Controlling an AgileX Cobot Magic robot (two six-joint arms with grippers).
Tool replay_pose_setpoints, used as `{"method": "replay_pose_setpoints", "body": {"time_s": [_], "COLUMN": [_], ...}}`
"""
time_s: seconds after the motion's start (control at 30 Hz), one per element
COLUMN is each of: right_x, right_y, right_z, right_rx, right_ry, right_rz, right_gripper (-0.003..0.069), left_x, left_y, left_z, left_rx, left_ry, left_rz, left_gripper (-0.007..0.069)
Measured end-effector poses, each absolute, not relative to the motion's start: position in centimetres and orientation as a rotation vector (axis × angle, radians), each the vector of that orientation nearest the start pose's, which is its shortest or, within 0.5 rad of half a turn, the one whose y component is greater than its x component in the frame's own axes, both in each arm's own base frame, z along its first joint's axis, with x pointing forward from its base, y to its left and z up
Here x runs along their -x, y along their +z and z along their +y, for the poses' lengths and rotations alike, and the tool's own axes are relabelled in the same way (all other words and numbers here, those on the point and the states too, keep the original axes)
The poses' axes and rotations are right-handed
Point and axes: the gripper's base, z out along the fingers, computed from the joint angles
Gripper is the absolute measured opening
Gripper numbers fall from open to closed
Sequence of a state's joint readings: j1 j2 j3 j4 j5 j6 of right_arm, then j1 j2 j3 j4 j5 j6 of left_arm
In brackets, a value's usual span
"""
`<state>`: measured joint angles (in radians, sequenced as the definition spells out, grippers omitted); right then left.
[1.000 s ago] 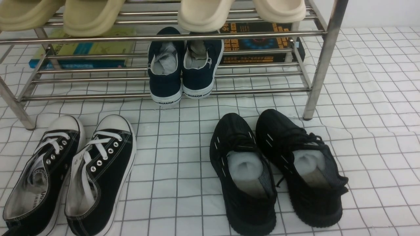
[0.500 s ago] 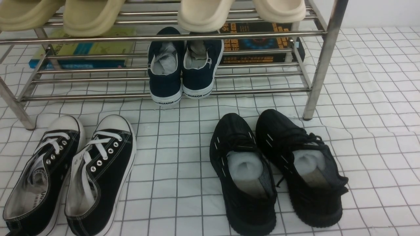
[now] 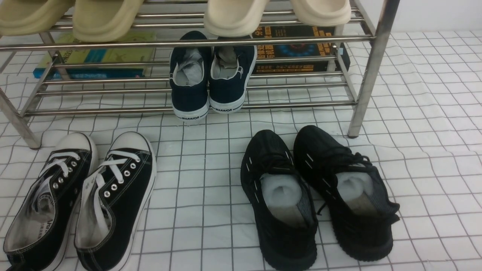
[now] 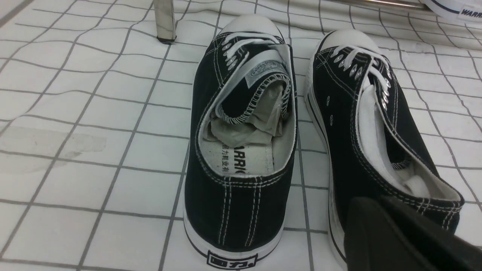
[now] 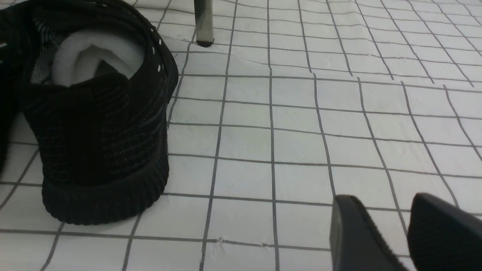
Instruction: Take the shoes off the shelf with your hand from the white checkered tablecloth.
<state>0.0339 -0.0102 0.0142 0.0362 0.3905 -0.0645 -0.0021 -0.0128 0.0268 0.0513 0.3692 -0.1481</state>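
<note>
Black canvas shoes [image 3: 79,199] w/ white laces are lying side by side on the cloth [image 3: 433,113] at our front left, toes pointing toward the shelf [image 3: 372,56], just in front of its left leg, not on the bars. Navy WARRIOR sneakers [image 3: 211,81] are sitting on the lower tier; beige slippers [image 3: 233,15] are resting on the upper one. Black knit trainers [image 3: 316,192] are lying on the cloth at front right.

We're holding our left gripper [image 4: 406,237] low behind the heel of one shoe; only a dark block is showing, its jaws are nearly shut. Our right gripper [image 5: 408,229] is hovering over bare cloth beside a trainer, fingers parted w/ a narrow gap, gripping nothing.
</note>
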Motion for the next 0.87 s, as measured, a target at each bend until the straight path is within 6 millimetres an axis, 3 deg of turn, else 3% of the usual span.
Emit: {"method": "replay_pose_setpoints", "body": {"time_s": [0.87], "right_x": [-5.19], "right_y": [17.39], "right_z": [0.3], "right_rx": [0.07], "right_ry": [0.015], "right_rz": [1.877], "right_gripper": [0.0239], "left_x": [-5.26], "left_y": [17.17], "left_z": [0.16], "left_rx": [0.104], "left_ry": [-0.053], "left_rz": [1.864], "left_gripper": [0.006]}}
